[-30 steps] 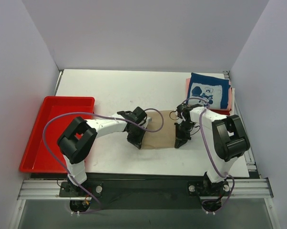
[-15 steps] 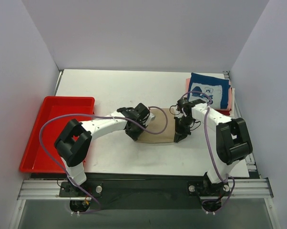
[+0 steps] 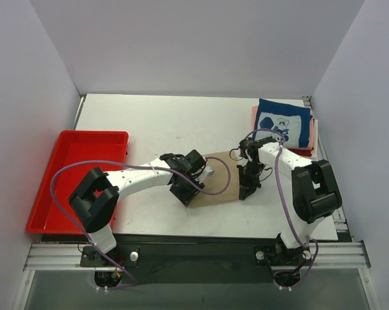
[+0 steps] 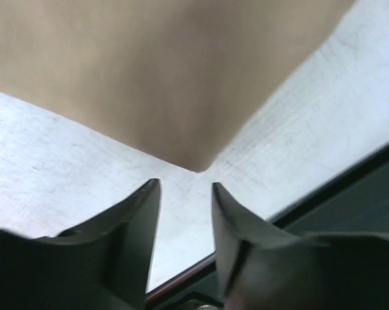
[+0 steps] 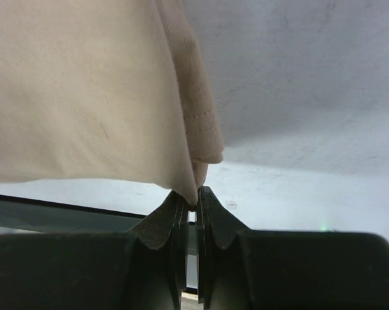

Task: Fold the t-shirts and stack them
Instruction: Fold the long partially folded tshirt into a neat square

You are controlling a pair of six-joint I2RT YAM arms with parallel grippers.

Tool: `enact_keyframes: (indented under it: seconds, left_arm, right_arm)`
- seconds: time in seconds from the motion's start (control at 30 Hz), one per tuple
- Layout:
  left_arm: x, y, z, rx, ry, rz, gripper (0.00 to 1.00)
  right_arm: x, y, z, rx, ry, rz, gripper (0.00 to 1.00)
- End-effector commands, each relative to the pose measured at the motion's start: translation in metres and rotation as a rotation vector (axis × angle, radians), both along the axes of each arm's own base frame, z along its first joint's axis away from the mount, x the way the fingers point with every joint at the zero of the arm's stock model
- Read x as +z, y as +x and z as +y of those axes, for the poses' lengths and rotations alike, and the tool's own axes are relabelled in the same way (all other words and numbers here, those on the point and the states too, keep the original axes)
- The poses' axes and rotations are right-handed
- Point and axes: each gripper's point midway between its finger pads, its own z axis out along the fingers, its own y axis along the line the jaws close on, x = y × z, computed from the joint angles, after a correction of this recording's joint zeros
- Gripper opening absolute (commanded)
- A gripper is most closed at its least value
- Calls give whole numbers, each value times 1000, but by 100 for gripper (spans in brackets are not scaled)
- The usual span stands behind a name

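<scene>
The tan t-shirt [image 3: 214, 174] lies mid-table, spanning the gap between the 2 grippers. The left gripper [image 4: 185, 187] has its jaws partly open and empty, with the shirt's near-left corner just ahead of the tips. The right gripper [image 5: 196, 194] has its jaws pinched on the near-right corner. The navy t-shirt [image 3: 283, 123] lies folded at the far-right corner, nearer the right arm. On the table [image 3: 149, 123], open room lies beyond the shirt and the front edge is near both grippers. The red tray [image 3: 52, 194] sits at the left.

The white bench [image 3: 156, 123] carries a red tray [image 3: 84, 145] at its left edge, a tan t-shirt [image 3: 221, 194] near the middle, and a navy-topped shirt stack [image 3: 283, 123] in its far right corner.
</scene>
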Motion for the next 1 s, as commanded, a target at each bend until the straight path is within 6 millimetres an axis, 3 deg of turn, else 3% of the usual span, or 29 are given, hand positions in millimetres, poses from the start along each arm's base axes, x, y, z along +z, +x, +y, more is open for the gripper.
enact_keyframes:
  seconds: [0.0,0.03,0.13,0.17,0.23,0.37,0.47,0.63,0.8,0.97]
  left_arm:
    - [17,-24,-4,15,-87,99,51]
    - [19,-29,-2,25,-98,115,58]
    - [29,-35,5,52,-125,155,64]
    - [33,-34,6,63,-135,163,66]
    - [43,-25,11,117,-185,185,67]
    - [65,10,7,254,-333,211,69]
    - [71,47,2,370,-413,191,72]
    - [66,86,-15,495,-471,205,72]
    - [46,99,-18,549,-478,234,72]
    - [33,105,-18,576,-496,275,60]
  right_arm:
    - [2,-28,-16,20,-70,85,0]
    - [2,-31,-16,25,-74,91,1]
    - [2,-35,-19,30,-85,95,22]
    - [3,-35,-19,32,-86,93,35]
    - [11,-34,-21,41,-85,75,45]
    - [34,-24,-19,45,-55,15,70]
    - [48,-8,-20,4,14,-52,82]
    - [48,31,-28,-69,111,-165,85]
    - [33,61,-14,-132,284,-223,85]
    - [17,78,-6,-157,387,-244,85]
